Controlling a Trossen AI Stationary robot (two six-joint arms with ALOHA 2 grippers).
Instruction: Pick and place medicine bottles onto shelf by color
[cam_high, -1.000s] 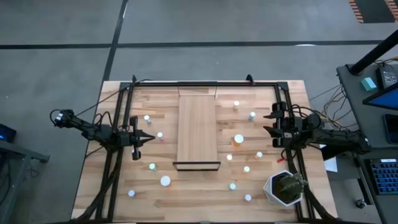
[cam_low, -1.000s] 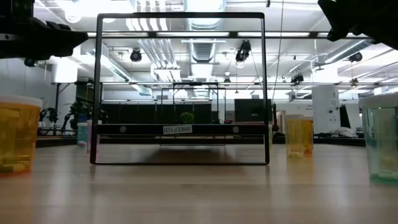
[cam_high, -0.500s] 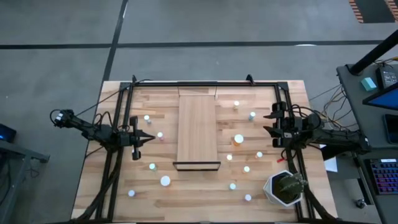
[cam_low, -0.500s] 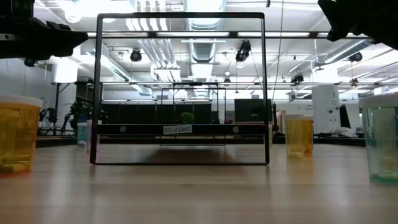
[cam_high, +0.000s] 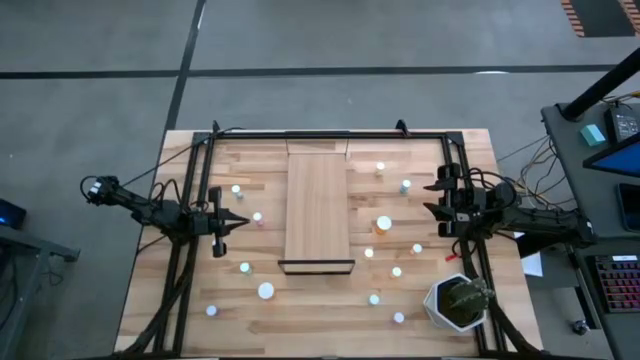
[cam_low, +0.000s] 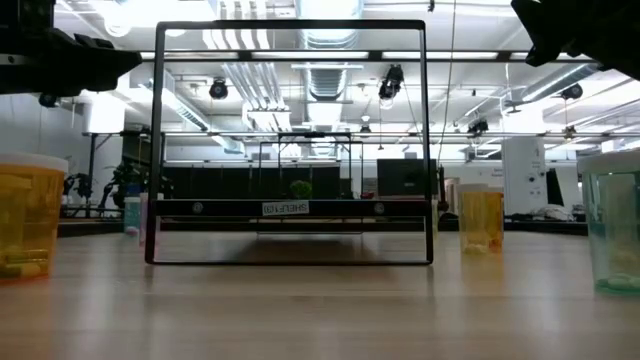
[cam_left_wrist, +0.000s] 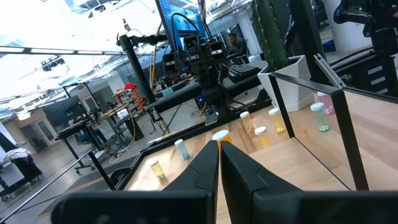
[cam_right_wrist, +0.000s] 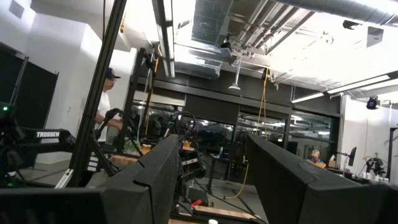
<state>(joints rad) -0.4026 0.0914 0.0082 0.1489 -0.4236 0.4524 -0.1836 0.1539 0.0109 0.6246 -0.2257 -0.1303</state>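
Note:
The shelf (cam_high: 318, 205), a long light-wood plank with a dark rail (cam_high: 316, 266) at its near end, lies in the middle of the table. Several white-capped medicine bottles stand on the tabletop on both sides of it, such as one (cam_high: 265, 291) on the left and a larger orange one (cam_high: 384, 224) on the right. The low view shows an orange bottle (cam_low: 30, 215) and a greenish one (cam_low: 612, 230) up close. My left gripper (cam_high: 240, 221) hovers left of the shelf, shut and empty (cam_left_wrist: 219, 152). Right of the bottles my right gripper (cam_high: 433, 197) is raised, open and empty (cam_right_wrist: 208, 168).
A potted green plant (cam_high: 460, 303) in a white pot stands at the near right corner. A black metal frame (cam_high: 330, 134) runs along the table's far edge and both sides. A person (cam_right_wrist: 106, 106) stands in the room beyond the table.

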